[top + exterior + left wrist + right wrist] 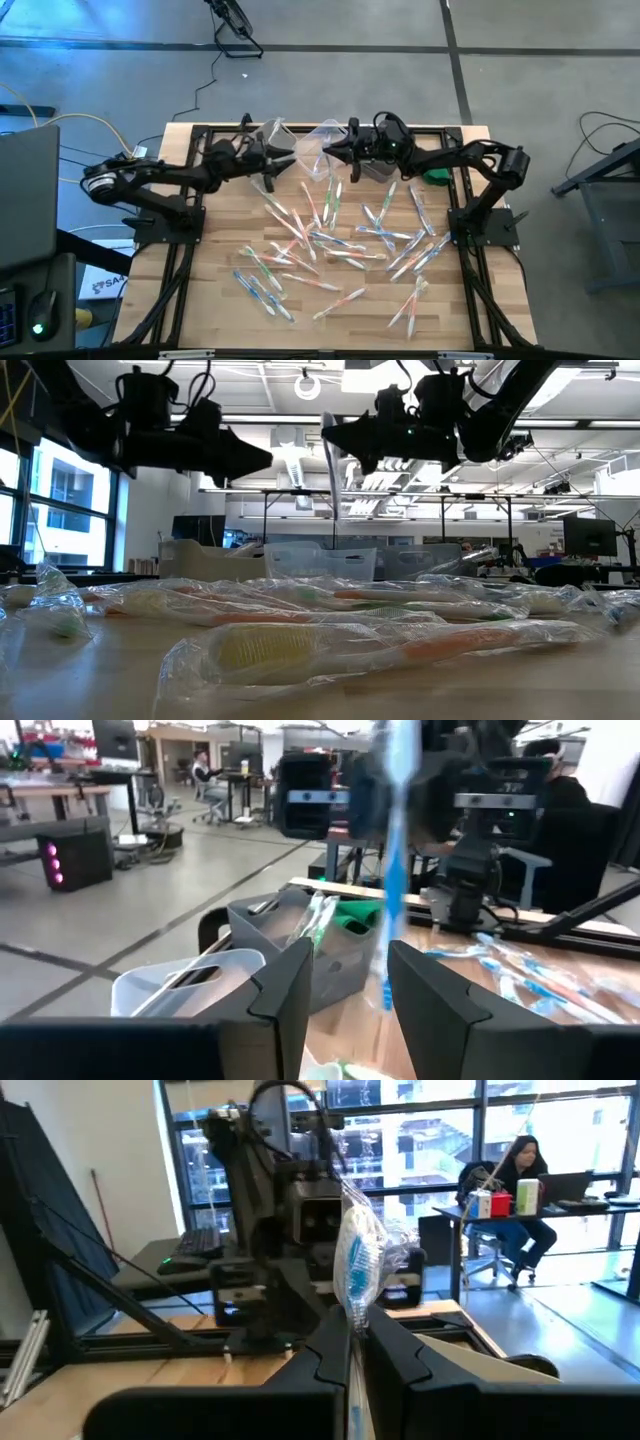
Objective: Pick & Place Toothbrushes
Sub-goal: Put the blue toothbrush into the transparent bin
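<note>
1. we see two dark, near-black jointed arms, the left arm (pixel 150 180) and the right arm (pixel 480 165), each built of slim tubular links and chunky joint housings.
2. we see each arm stand on a black block-shaped base bolted to a black frame.
3. we see the left gripper (pixel 345 985) end in two flat, matte black fingers (pixel 285 990) with angular, faceted edges.
4. we see the right gripper (pixel 350 1350) carry the same dark wedge-shaped fingers (pixel 400 1355).
5. we see black cables loop over the wrist housings.
</note>
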`<state>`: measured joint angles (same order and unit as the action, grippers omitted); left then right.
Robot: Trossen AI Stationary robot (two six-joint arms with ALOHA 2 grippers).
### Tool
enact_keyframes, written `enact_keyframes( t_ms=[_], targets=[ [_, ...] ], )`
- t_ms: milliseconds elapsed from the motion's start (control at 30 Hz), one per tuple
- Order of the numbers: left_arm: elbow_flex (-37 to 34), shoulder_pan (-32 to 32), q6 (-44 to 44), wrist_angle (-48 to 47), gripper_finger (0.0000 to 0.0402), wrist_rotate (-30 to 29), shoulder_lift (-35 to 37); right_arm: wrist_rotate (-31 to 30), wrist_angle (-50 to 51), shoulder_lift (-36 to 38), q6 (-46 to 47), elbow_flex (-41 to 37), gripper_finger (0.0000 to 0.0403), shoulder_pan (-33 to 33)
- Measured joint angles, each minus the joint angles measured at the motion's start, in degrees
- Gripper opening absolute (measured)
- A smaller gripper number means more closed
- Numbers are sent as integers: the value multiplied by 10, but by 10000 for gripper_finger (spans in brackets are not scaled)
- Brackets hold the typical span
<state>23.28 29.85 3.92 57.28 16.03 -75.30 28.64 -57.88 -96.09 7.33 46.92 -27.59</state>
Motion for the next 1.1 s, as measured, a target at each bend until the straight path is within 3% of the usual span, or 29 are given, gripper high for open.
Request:
enact_keyframes(
  t_ms=[367, 667, 800, 1100],
  targets=[
    [113, 0, 4, -5, 132, 60, -113, -3, -2, 0, 0, 0, 5, 2],
    [130, 1, 3, -7, 132, 62, -144, -11, 2, 7, 0, 0, 5, -7],
    [134, 0, -7, -3, 132, 95, -155, -17, 2, 8, 0, 0, 5, -7],
    [186, -38, -56, -5, 132, 98, -195, -15, 6, 8, 0, 0, 5, -6]
  ],
)
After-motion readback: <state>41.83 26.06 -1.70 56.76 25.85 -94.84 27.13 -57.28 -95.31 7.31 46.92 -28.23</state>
